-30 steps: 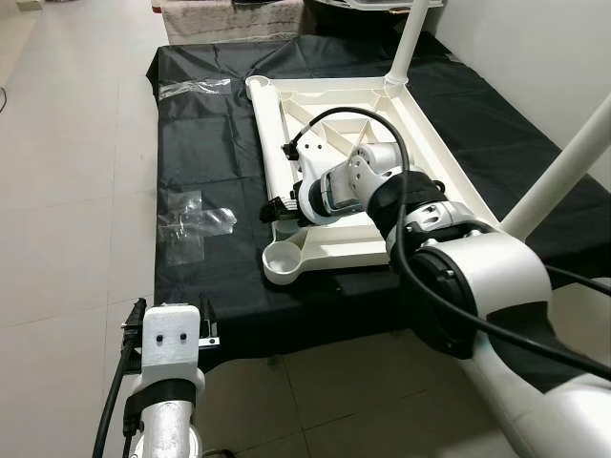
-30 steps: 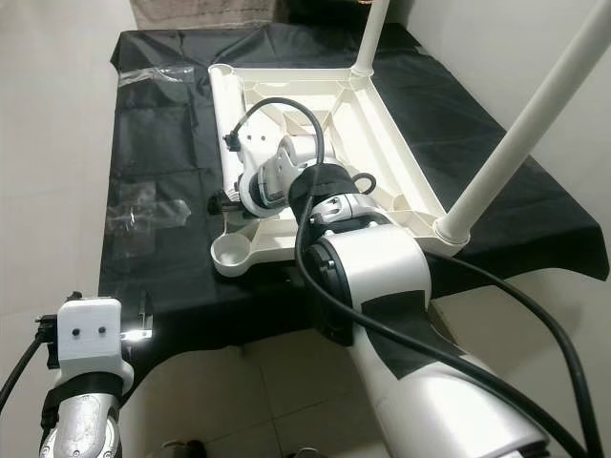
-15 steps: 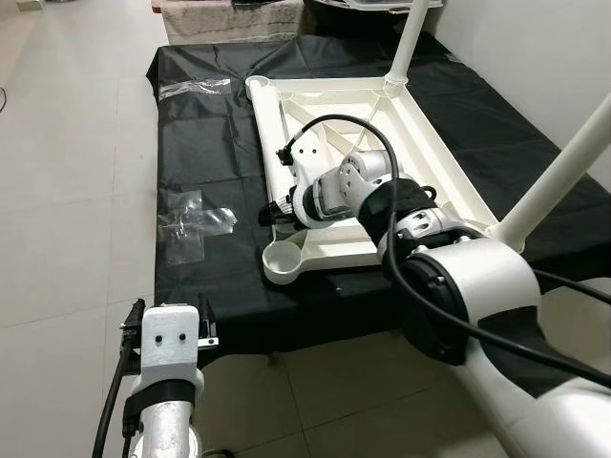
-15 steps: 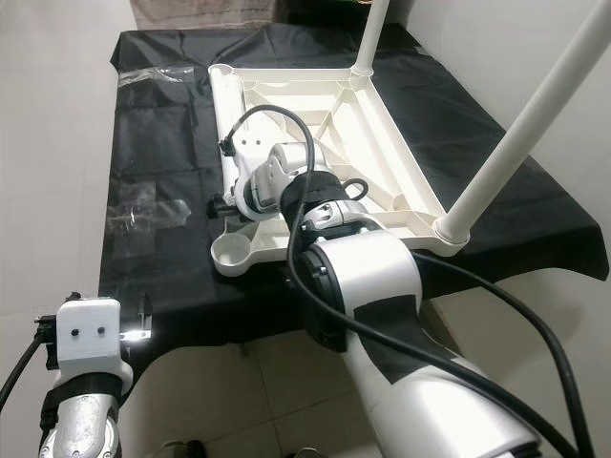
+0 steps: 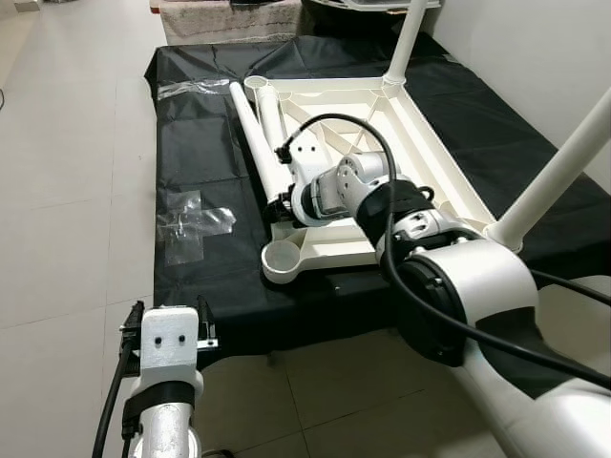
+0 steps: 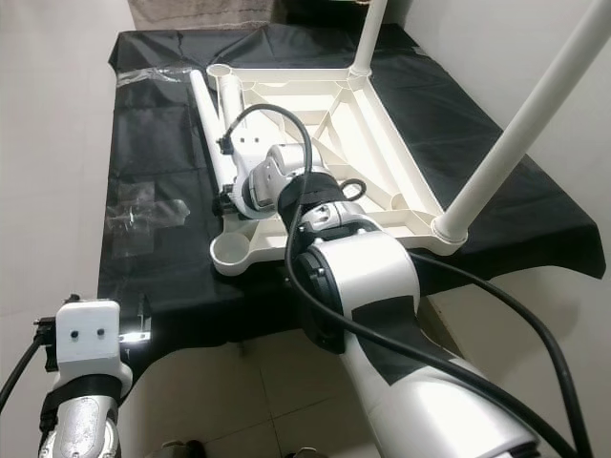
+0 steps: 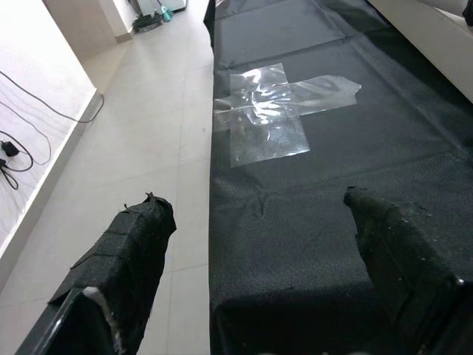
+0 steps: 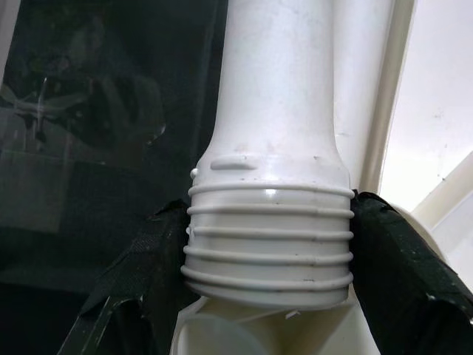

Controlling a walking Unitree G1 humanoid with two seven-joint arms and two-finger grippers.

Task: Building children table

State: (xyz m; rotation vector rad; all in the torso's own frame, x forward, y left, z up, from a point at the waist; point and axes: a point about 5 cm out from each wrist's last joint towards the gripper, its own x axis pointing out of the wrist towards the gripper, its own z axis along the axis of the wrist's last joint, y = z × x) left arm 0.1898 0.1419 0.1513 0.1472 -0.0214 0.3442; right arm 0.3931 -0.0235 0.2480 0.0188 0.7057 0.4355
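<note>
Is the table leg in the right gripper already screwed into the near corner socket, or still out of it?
Out. The leg lies slanted, its threaded end bare between the right gripper fingers; the socket sits empty.

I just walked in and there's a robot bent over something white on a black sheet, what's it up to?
It is putting together a small white table. The tabletop lies upside down on a black sheet, with two legs already standing in its corner sockets. The right gripper is shut on the threaded end of a loose leg, near the empty socket at the near-left corner. The left gripper hovers open over the sheet's near edge, holding nothing.
</note>
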